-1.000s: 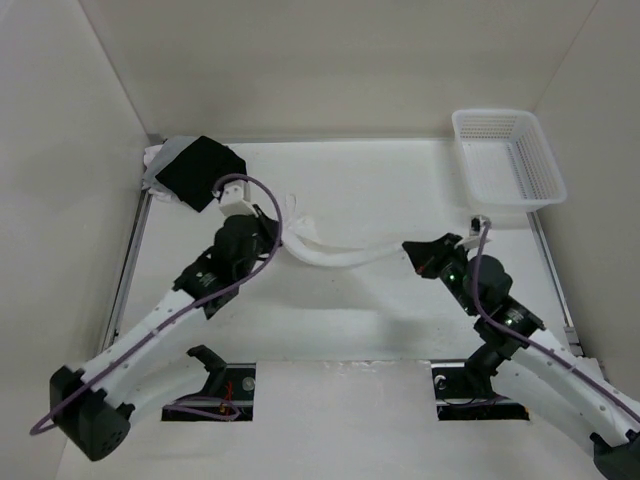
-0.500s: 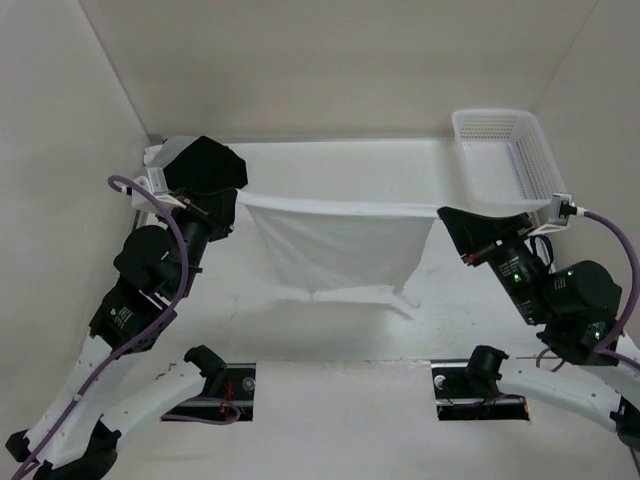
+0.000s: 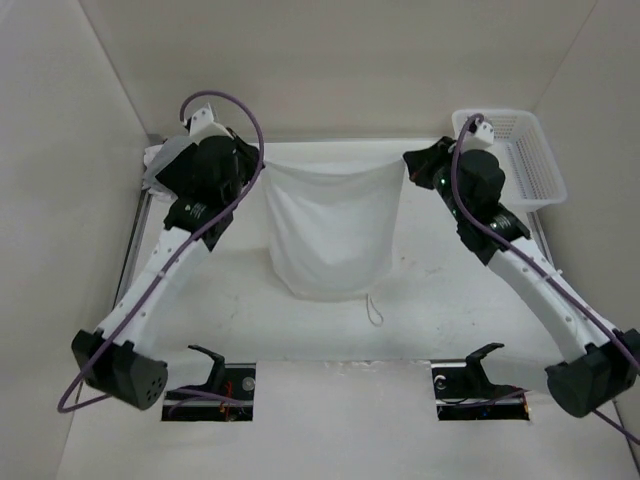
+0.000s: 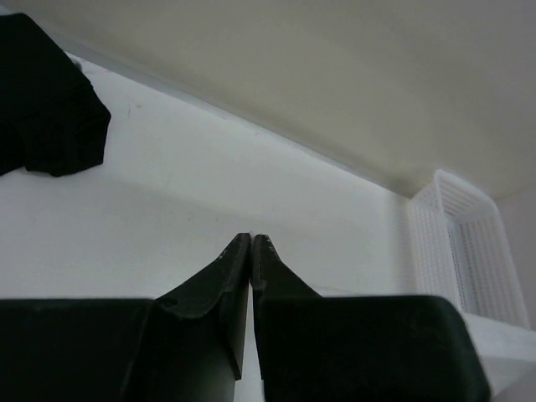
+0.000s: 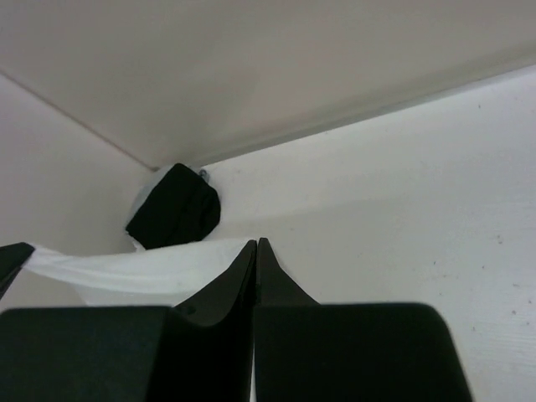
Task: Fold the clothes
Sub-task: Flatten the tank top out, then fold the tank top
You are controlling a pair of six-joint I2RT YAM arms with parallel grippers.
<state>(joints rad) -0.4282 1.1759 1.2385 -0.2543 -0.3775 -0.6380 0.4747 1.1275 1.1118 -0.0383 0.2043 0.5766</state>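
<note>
Two hem corners of the garment are clamped, one in the left gripper, one in the right gripper; it hangs between them, top edge running left-right, strap end down

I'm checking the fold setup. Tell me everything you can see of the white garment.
The thin white soft fabric garment hangs spread like a sheet, roughly rectangular, narrowing slightly downward, faintly wrinkled. Its upper corners are pinched by the left gripper and the right gripper, both shut, the top edge sagging slightly between them. A narrow strap loop trails from its lower edge. Whether the bottom rests on the white table cannot be told.
</note>
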